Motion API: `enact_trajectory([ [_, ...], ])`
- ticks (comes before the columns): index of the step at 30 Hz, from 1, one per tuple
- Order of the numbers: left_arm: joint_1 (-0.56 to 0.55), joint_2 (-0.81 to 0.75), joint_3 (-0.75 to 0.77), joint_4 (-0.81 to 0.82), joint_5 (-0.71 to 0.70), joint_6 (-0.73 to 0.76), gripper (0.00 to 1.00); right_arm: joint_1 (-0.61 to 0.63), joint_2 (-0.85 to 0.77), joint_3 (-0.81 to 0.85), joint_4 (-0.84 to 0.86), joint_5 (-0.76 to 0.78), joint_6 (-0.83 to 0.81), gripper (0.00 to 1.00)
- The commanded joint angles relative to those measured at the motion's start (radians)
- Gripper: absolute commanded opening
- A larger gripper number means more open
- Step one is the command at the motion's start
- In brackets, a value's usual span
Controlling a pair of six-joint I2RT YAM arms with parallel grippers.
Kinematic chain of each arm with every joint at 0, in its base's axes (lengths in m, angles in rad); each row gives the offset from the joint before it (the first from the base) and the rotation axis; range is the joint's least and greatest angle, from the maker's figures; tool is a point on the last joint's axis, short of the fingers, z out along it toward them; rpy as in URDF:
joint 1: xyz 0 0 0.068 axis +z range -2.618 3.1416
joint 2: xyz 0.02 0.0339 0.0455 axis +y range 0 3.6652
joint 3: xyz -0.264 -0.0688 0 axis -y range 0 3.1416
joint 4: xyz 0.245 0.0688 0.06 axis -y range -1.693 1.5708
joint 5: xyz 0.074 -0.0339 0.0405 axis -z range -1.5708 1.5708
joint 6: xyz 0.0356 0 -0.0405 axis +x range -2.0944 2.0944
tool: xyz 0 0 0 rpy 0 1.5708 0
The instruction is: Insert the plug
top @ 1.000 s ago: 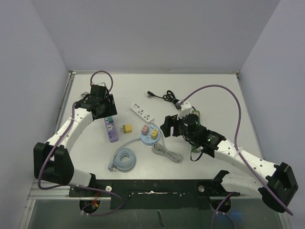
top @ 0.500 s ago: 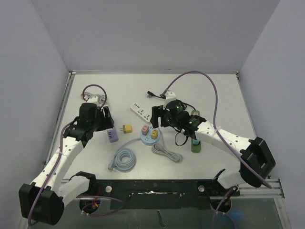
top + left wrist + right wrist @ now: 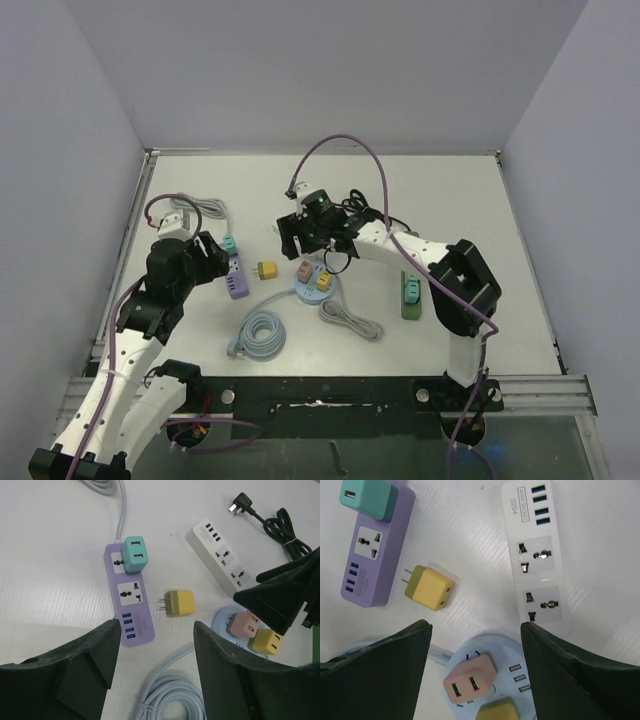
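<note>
The loose yellow plug (image 3: 179, 603) lies flat on the surface (image 3: 50, 555). It sits between the purple power strip (image 3: 128, 600) on its left and the round blue socket hub (image 3: 506, 656) on its right, with its prongs toward the purple strip. The left hand (image 3: 156, 630) and right hand (image 3: 475, 627) hover on either side of it, spread wide and holding nothing. The plug looks light, rigid and smooth, and would likely skid if nudged. Pinching its flat sides, clear of the prongs, seems best.
</note>
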Motion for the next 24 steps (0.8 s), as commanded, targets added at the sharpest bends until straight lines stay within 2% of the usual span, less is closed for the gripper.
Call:
enact_trajectory([
  [1, 0.002, -0.051, -0.002, 0.051, -0.072, -0.022, 0.59, 0.033, 0.099, 0.162, -0.097, -0.045, -0.111, 0.72],
  [8, 0.004, -0.096, -0.002, 0.034, -0.161, -0.041, 0.59, 0.096, 0.247, 0.311, -0.128, -0.048, -0.121, 0.71],
  [14, 0.004, -0.097, -0.006, 0.036, -0.155, -0.044, 0.58, 0.100, 0.323, 0.389, -0.177, -0.101, -0.208, 0.69],
  [24, 0.005, -0.092, -0.009, 0.037, -0.148, -0.047, 0.59, 0.105, 0.430, 0.523, -0.348, -0.050, -0.269, 0.71],
])
